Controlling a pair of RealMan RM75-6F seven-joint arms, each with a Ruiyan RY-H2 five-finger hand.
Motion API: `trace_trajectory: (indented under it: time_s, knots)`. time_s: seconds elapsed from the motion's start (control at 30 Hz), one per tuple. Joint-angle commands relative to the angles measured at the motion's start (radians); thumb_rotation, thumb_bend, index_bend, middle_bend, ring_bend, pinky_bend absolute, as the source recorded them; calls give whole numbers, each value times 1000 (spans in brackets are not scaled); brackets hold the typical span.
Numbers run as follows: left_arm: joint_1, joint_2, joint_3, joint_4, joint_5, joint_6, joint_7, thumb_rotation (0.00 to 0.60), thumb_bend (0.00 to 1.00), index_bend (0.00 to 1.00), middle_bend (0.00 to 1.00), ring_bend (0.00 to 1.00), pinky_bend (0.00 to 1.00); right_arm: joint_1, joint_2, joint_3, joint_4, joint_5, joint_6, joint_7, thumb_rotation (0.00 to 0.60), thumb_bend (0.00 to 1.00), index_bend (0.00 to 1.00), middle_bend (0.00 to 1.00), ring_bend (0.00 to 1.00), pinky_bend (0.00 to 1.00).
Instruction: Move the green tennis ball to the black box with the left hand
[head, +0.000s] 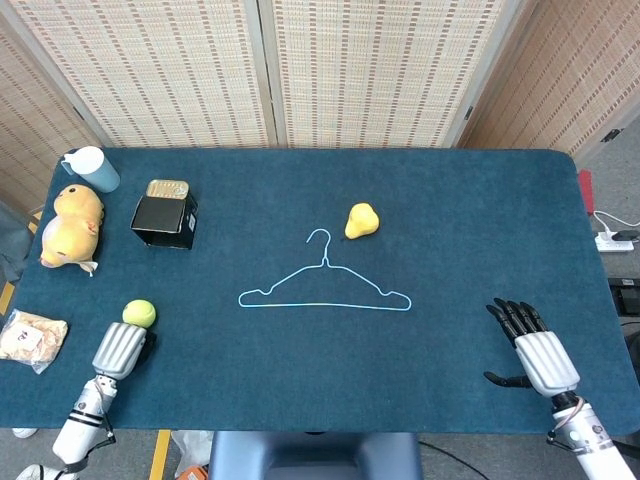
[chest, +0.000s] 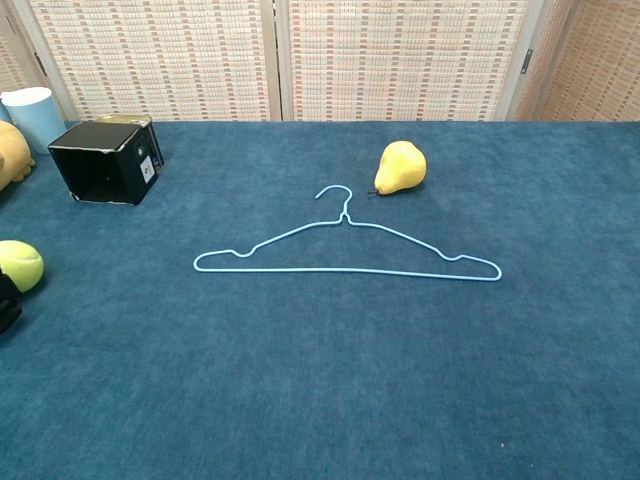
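Green tennis ball (head: 139, 313) sits at the near-left part of the counter (head: 420, 200), at the fingertips of the left hand (head: 120, 350). Whether the fingers enclose the ball or merely touch it from behind cannot be told — the head view shows only the back of the hand, the chest view only a dark sliver at the frame edge. Judged step: transport toward the black box (head: 164, 221), or the approach just preceding it. The box stands farther back on the left, its open face toward the robot in the chest view. The next move calls for carrying the ball rearward and slightly right to that opening, and for keeping clear of the tin (head: 167, 188) touching the box's rear.

Surface and room, largest first:
- Woven-panel screens (head: 370, 70) close off the back and sides.
- The counter carries a dark blue cloth.
- Blue wire hanger (head: 325, 285) at centre.
- Yellow plush toy (head: 70, 226) at the left edge.
- Right hand (head: 530, 345) — resting near-right, fingers spread, holding nothing.
- Blue cup (head: 91, 167) at the far-left corner.
- Packet (head: 30, 338) at the near-left edge.
- Yellow pear (head: 361, 221) behind the hanger.
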Motion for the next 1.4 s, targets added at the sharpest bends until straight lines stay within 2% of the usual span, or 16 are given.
trace_trajectory:
  time_s: [0.03,0.47,0.9,1.1,1.33,1.4]
  knots:
    - [-11,-2,-5,-2,-5,-13,2,600,750,1000,1000,1000,1000,0,-1,1,-1,2,-2,-3,600,0,0,0,0,0]
    - [-76,-20,-43,36,-57,-135,-10,600,759,1000,1000,1000,1000,1,-3,4,1,8,-4,-6,600,0,0,0,0,0]
    - [-212,-63,-75,169,-83,-280,-98,600,761,1000,1000,1000,1000,-1,-4,7,0,13,-4,-12,600,0,0,0,0,0]
    - [-243,-82,-74,198,-83,-291,-128,600,762,1000,1000,1000,1000,2,-8,9,1,18,-13,-20,600,0,0,0,0,0]
    - [-264,-119,-91,252,-92,-229,-190,600,761,1000,1000,994,992,4,-9,12,-3,27,-23,-30,600,0,0,0,0,0]
    - [-275,-121,-86,271,-90,-256,-186,600,743,970,954,886,885,5,-10,12,-4,27,-25,-35,600,0,0,0,0,0]
